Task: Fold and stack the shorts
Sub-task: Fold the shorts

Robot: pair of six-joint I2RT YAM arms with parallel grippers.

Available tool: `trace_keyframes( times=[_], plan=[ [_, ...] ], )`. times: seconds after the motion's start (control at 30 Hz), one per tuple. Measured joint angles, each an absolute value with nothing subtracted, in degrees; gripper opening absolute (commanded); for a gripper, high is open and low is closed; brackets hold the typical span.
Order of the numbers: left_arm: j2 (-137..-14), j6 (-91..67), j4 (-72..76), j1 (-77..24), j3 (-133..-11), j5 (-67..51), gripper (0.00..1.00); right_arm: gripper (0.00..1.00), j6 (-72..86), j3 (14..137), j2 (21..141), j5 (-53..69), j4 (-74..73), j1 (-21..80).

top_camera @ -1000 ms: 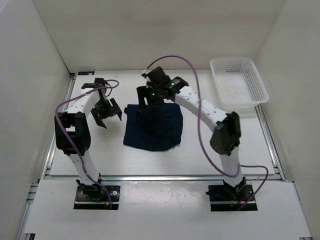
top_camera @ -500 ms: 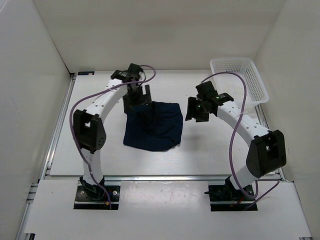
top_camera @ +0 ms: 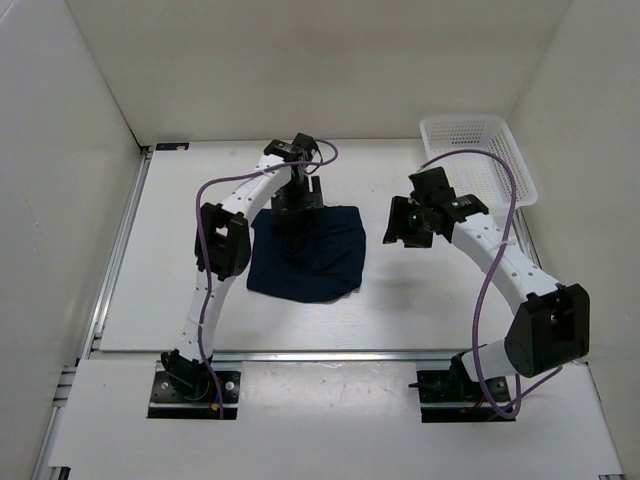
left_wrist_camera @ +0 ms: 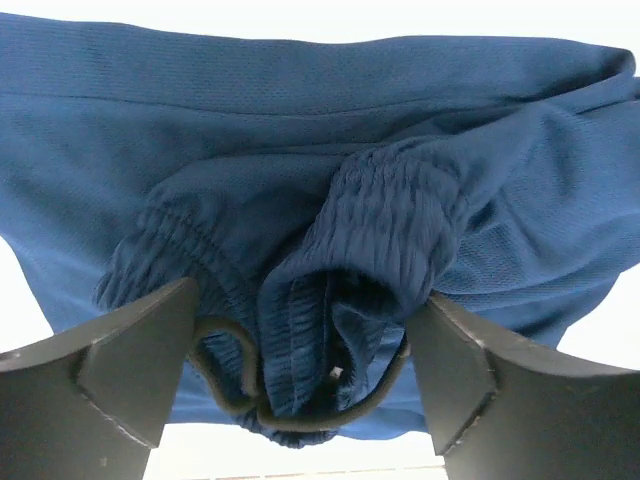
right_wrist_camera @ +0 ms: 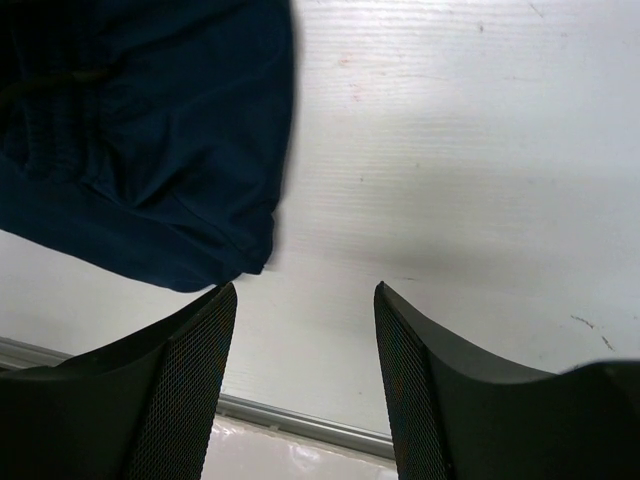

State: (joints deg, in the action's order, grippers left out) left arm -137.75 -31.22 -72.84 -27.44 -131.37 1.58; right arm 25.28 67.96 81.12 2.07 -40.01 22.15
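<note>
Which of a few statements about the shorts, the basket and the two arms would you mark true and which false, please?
1. The shorts lie on the table. True.
2. The shorts sit inside the basket. False: they lie on the table, apart from it.
3. The left arm has its jaws open on either side of the bunched waistband. True.
4. The right arm has its jaws clamped on the shorts. False: they stand open over bare table beside the cloth.
</note>
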Motion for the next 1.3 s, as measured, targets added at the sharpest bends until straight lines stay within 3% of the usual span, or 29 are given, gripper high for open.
trace_keyframes(
  times=[0.03,0.13,0.17,0.27,0.73,0.8,0.83,0.9,0.97,1.1,1.3],
  plan=[
    [-138.32,-31.07,-72.95,-27.44,-131.39,1.32,0.79,0.63,25.26,67.61,81.12,2.09,-40.10,21.89],
    [-138.30,-31.20,-72.84,-27.59,-130.80,0.58,0.54,0.61,25.21,66.72,81.10,2.11,-40.27,21.26],
    [-137.91,-31.27,-72.38,-27.62,-130.30,0.45,0.34,0.61,25.19,66.59,81.10,2.11,-40.27,21.02],
    [-136.40,-31.22,-71.61,-27.62,-128.73,-0.01,0.10,0.60,25.17,66.50,81.10,2.11,-40.32,20.49],
    [-117.03,-32.01,-71.29,-22.98,-114.37,-7.14,0.12,0.59,24.97,64.58,80.95,2.74,-40.23,19.25],
    [-115.55,-32.01,-70.98,-22.68,-113.19,-7.51,0.21,0.59,24.97,64.55,80.95,3.01,-40.10,19.25],
    [-115.37,-32.05,-70.89,-22.81,-113.10,-7.70,0.38,0.60,24.97,64.55,80.95,3.07,-40.03,19.25],
    [-115.85,-31.68,-70.46,-23.68,-113.27,-7.73,0.59,0.60,24.97,64.55,80.95,3.18,-40.03,19.25],
    [-117.56,-31.62,-70.65,-25.34,-115.09,-7.55,0.70,0.60,24.97,64.49,80.95,3.20,-39.94,19.25],
    [-123.35,-31.46,-70.19,-28.51,-120.18,-7.25,0.70,0.60,24.97,63.72,80.95,3.22,-39.66,19.25],
    [-131.09,-31.55,-70.32,-29.17,-121.95,-6.22,0.56,0.60,24.97,62.81,80.44,3.22,-39.42,19.25]
  ],
)
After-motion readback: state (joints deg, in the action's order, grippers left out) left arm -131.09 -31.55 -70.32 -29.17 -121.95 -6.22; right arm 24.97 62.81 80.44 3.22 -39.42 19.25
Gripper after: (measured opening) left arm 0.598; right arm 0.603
